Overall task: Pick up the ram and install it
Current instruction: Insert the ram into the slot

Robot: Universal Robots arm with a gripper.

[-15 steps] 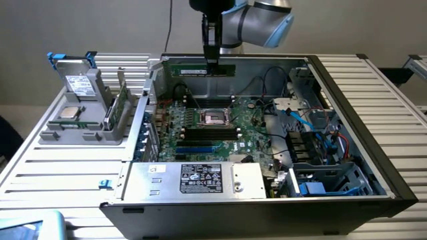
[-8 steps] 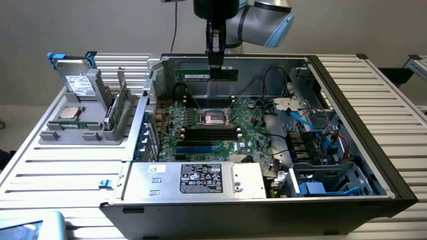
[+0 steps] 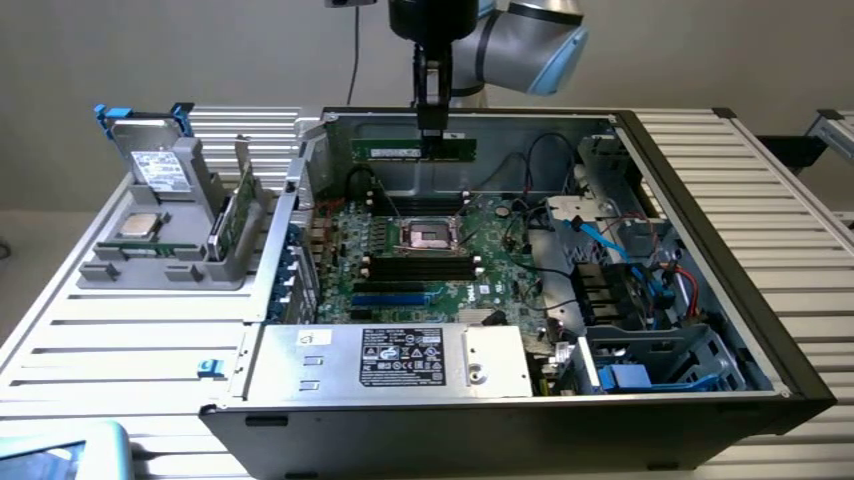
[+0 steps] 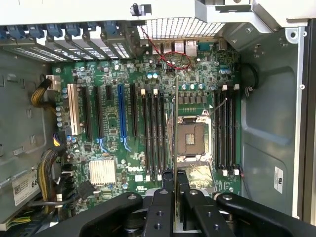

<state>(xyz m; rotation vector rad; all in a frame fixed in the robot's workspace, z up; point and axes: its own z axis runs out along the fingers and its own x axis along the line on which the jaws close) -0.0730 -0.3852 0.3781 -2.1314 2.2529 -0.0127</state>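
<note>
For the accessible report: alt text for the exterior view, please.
A robot arm's tool grips the ram, a thin green stick, by its top edge above an open computer case, over the motherboard. On the exterior view's left, a grey rack carries a drive and a processor chip.

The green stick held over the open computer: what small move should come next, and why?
Probably a small sideways shift toward the black memory slots. The ram, clamped in the fingers, hangs above the case parallel to those slots, but in the wrist view its edge lies between them and the processor socket, not over a slot.
</note>
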